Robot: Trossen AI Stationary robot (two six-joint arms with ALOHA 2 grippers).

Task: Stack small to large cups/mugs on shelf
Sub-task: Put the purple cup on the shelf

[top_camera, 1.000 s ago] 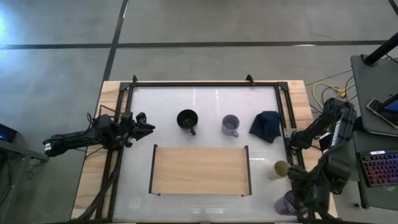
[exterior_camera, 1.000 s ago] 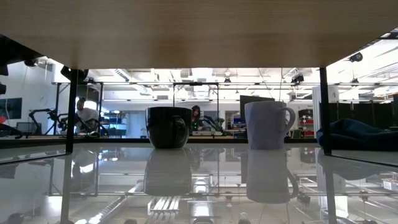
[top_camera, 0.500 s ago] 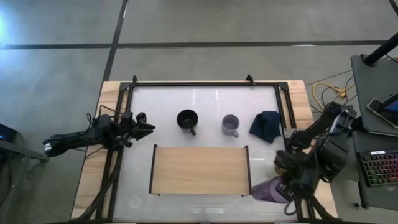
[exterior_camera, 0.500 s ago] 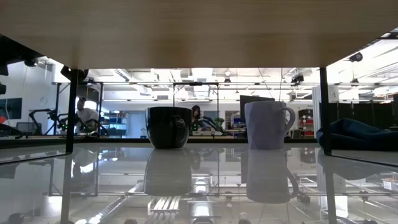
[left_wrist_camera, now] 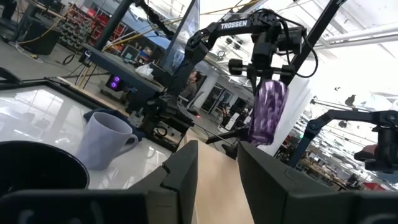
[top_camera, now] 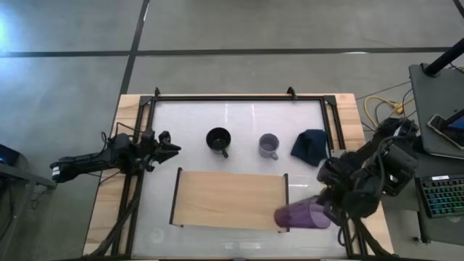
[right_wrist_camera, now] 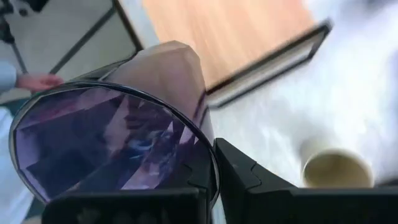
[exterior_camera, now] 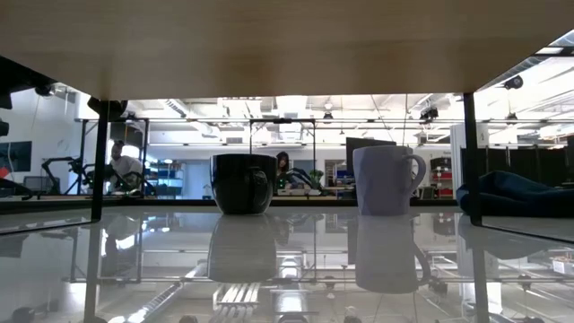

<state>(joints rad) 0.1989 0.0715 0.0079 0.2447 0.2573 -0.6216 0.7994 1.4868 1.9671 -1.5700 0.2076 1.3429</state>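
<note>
My right gripper (top_camera: 328,212) is shut on the translucent purple cup (top_camera: 299,215), which is up in the air over the right end of the light-wood shelf (top_camera: 228,197). The left wrist view shows the purple cup (left_wrist_camera: 268,112) hanging under that arm. The black mug (top_camera: 217,139) and the grey-lavender mug (top_camera: 269,146) stand on their bases on the white table behind the shelf. The cream-olive cup (right_wrist_camera: 336,169) stands on the table; the right arm hides it in the high view. My left gripper (top_camera: 172,147) is open at the table's left side, pointing at the black mug. My right gripper holds the purple cup by its wall at the rim (right_wrist_camera: 208,163), with one finger (right_wrist_camera: 245,180) outside and the other inside the mouth. The fingers come from above. The cup is lifted clear and is tipped well over, its base out to the left.
A dark blue cloth (top_camera: 309,145) lies at the table's far right, beside the grey-lavender mug. Thin black brackets (top_camera: 286,206) close the shelf's short ends. A black frame (top_camera: 239,98) runs round the tabletop. A keyboard and desk stand off the table's right edge.
My right gripper has carried the purple cup up from the table's near right corner and toward the left, to above the shelf's right end. The cream-olive cup, visible from above a second ago, is now covered by the arm. The left arm has kept still.
</note>
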